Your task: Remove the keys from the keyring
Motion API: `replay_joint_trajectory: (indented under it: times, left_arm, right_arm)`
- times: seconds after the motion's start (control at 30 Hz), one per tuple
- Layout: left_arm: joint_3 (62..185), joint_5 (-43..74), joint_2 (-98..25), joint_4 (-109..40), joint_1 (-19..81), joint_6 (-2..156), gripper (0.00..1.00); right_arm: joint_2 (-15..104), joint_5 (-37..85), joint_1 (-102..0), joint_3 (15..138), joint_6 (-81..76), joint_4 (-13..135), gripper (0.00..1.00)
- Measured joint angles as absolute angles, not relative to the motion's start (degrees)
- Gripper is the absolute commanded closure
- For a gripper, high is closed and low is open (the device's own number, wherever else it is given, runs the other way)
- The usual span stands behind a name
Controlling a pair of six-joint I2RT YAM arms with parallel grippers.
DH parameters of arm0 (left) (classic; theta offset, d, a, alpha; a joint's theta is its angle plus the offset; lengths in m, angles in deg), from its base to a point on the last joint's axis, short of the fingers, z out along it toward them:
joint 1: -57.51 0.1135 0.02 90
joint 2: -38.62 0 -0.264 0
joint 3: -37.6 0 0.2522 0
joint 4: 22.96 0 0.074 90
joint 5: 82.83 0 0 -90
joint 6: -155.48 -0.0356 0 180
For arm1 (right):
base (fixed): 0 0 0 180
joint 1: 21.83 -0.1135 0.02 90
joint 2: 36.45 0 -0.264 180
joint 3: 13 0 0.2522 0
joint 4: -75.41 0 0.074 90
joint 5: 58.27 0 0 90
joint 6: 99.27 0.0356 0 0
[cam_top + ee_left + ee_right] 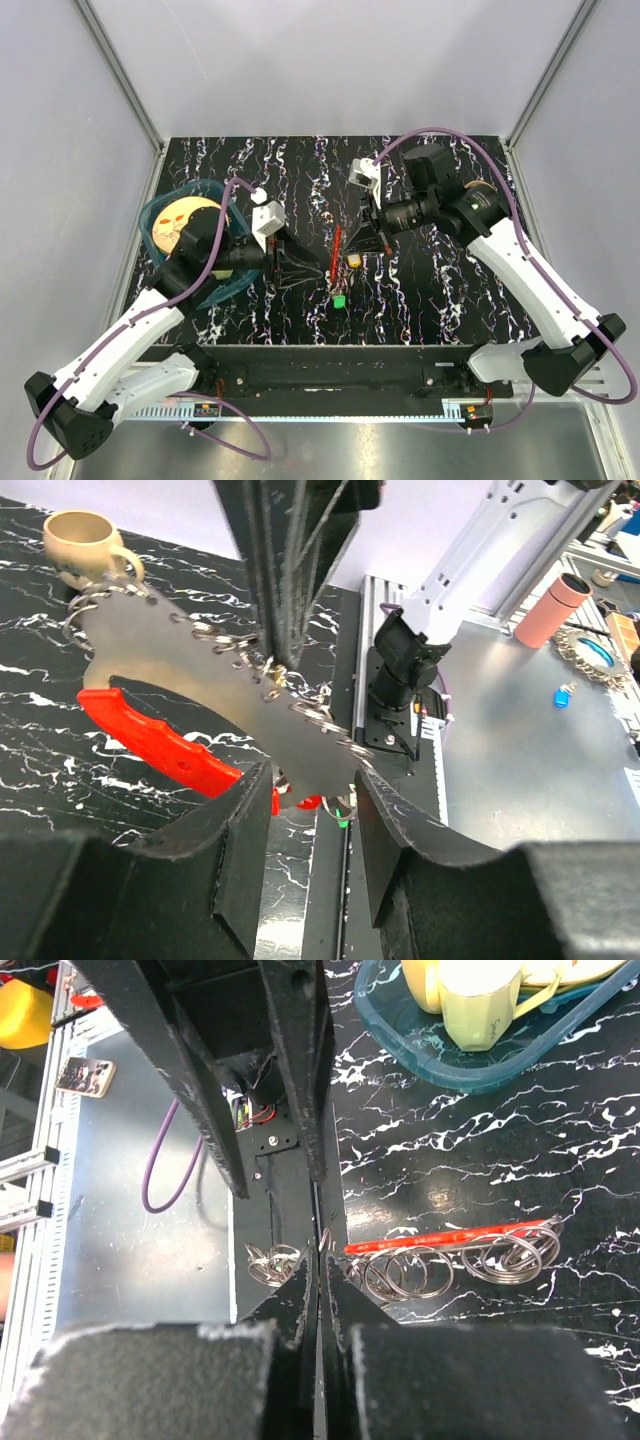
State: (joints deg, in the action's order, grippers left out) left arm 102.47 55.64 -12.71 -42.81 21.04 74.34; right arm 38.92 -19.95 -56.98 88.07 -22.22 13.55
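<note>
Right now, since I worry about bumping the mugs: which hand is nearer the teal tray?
Left. The left hand sits just right of the teal tray; the right hand is farther right, beyond the keyring.

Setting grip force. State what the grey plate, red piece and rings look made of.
Plate: likely steel, with a dull matte grey finish; it is thin and flat, with holes punched along the edge.
Red piece: probably plastic, a glossy, even red with moulded ridges.
Rings: metal wire, bright and shiny, coiled like split rings; the alloy cannot be told.
</note>
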Motion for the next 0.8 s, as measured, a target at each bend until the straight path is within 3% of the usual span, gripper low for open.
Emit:
replay_joint_trajectory:
  times: [0.8]
  left_arm:
    - [105.1, 60.7, -17.3, -43.9, 21.0, 71.1, 0.57]
  right_arm:
    - [41.0, -28.0, -57.0, 84.6, -21.9, 16.0, 1.00]
